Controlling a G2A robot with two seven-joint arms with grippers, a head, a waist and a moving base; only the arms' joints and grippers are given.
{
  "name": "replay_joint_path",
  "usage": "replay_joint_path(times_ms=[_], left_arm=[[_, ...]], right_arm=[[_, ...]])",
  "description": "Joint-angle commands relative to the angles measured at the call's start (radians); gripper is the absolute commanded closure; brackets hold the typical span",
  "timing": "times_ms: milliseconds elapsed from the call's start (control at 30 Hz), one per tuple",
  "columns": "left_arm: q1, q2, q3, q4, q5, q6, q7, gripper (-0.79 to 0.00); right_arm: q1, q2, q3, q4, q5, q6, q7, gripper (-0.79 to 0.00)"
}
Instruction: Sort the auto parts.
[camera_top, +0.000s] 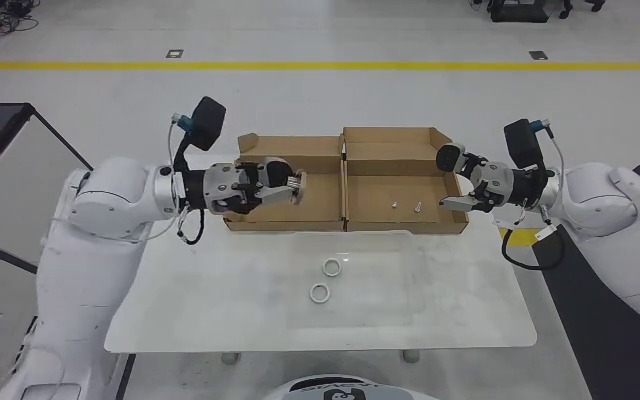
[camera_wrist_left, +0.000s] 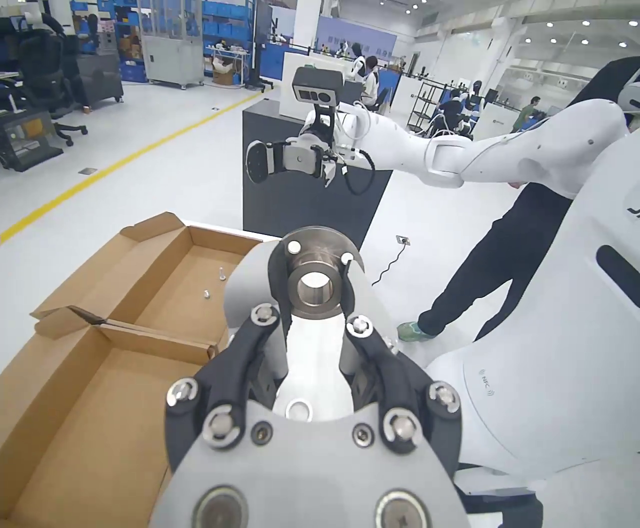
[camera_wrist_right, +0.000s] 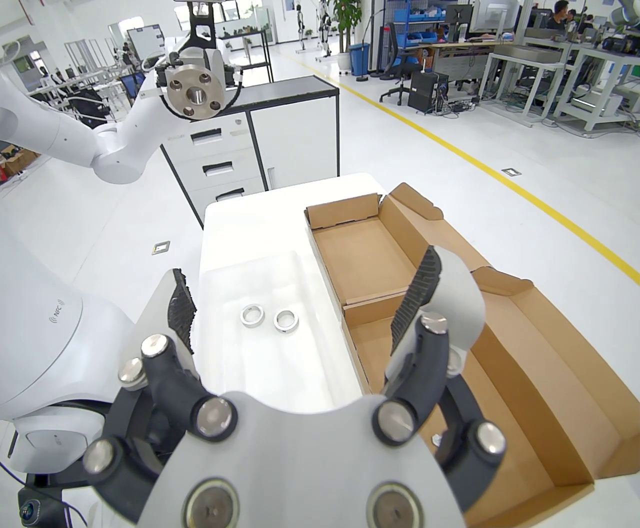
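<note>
- The left hand (camera_top: 282, 185) is clamped tight on a round metal part (camera_wrist_left: 314, 260) with a big hole in the middle. The part hangs in the air over the left box (camera_top: 290, 148), not touching it.
- The right hand (camera_top: 452, 181) is spread wide with nothing in it. It sits by the outer side of the right box (camera_top: 400, 160).
- Two small bolts (camera_top: 396, 205) lie in the right box. Two rings (camera_top: 331, 267) lie side by side on the desk (camera_top: 450, 300), in front of the boxes.
- The job right now looks like carrying the metal part away from the left box.
- The part looks heavy, so the hand should stay shut on it while it is over the box. A drop from up high could dent the box or push it along.
- The part sits on its edge in the hand. It may roll or tip when freed, so it is best to turn it flat first.
- Keep the part up, away from the wall between the boxes.
- Keep the hand up high so the fingers do not catch the box wall.
- The right hand is best left to the side for now. The rings look like the next things to sort.
</note>
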Motion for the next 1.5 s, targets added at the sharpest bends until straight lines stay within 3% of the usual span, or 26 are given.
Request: replay_joint_path(times_ms=[0, 300, 867, 1200, 1467], left_arm=[[0.0, 0.0, 0.0, 0.0, 0.0, 0.0, 0.0, 0.0], [0.055, 0.003, 0.005, -0.015, -0.08, -0.032, 0.053, 0.0], [0.117, 0.026, -0.023, 0.029, -0.604, -0.087, 0.087, 0.0], [0.161, 0.029, -0.034, -0.032, -0.846, -0.09, 0.09, 0.0], [0.192, 0.022, -0.083, -0.058, -0.884, -0.059, 0.058, 0.0]], right_arm=[[0.0, 0.0, 0.0, 0.0, 0.0, 0.0, 0.0, -0.785], [0.0, 0.0, 0.0, 0.0, 0.0, 0.0, 0.0, -0.785], [0.0, 0.0, 0.0, 0.0, 0.0, 0.0, 0.0, -0.785], [0.0, 0.0, 0.0, 0.0, 0.0, 0.0, 0.0, -0.785], [0.0, 0.0, 0.0, 0.0, 0.0, 0.0, 0.0, -0.785]])
